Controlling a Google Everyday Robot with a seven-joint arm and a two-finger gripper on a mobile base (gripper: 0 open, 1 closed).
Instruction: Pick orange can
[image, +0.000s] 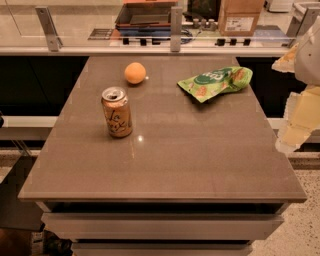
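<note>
Looking down on the grey-brown surface (190, 160), we find the orange can (116, 112) standing upright on its left half, with its silver top showing and dark cursive lettering on the side that faces us. It stands on its own, apart from the other things. Behind it, a little to the right and nearer the far edge, lies a round orange fruit (135, 73), near the can but not touching it. Further right, close to the far right corner, a green crinkled snack bag (216, 82) lies flat, well apart from both the can and the fruit.

The hand (300, 117) shows at the right border of the view as a pale cream and grey shape, hanging beyond the right edge of the surface and well apart from the can. It is wide open.

Below the near edge of the surface we see pale drawer fronts (162, 225). Beyond the far edge runs a low rail with metal posts (176, 27), and behind that sits a cardboard box (241, 17) with a white label.
</note>
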